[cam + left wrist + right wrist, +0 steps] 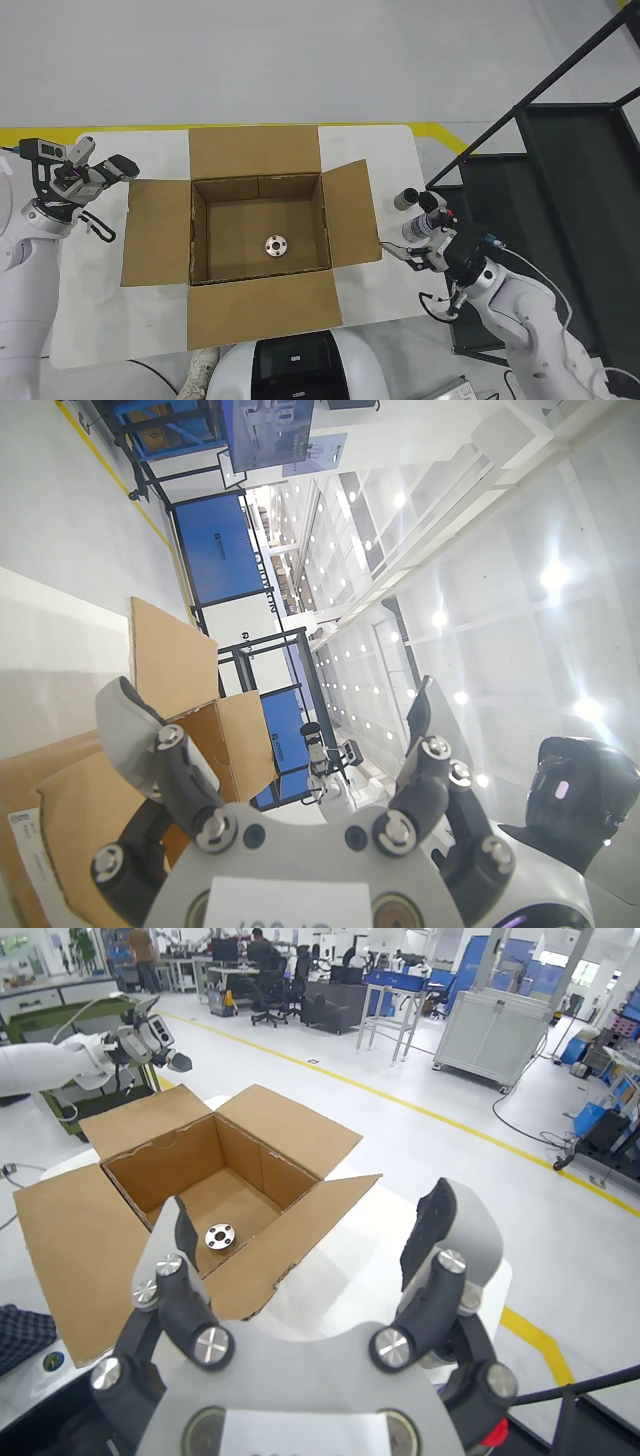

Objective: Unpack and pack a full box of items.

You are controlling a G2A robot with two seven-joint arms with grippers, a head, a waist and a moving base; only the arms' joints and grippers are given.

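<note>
- Evidently almost emptied, the cardboard box sat open in the middle of the white table, with all four flaps folded outward.
- One item was left in it: a small round metal flange with bolt holes, lying flat on the box floor near the centre and apart from every wall.
- The left gripper hung above the table's left edge, beyond the left flap, with its jaws spread wide and nothing between them.
- The right gripper hung past the right flap, level with the box. It too was wide open and empty, and from its wrist view the flange showed over the box rim.
- Judged from this, the unpacking was nearly finished, and lifting the flange out looked like the step in hand.
- Risks from here:
  - The flange was thin and lay flat, so fingertips closing on its rim could slip off or merely push it across the cardboard.
  - It lay deep inside, so an arm coming down at a slant could catch a wall or the flap on its side.
  - The box probably weighed little now, so a knock against a wall could shift it and put the descent off target.
  - A weak pinch could let the flange drop back in on the way up.
</note>
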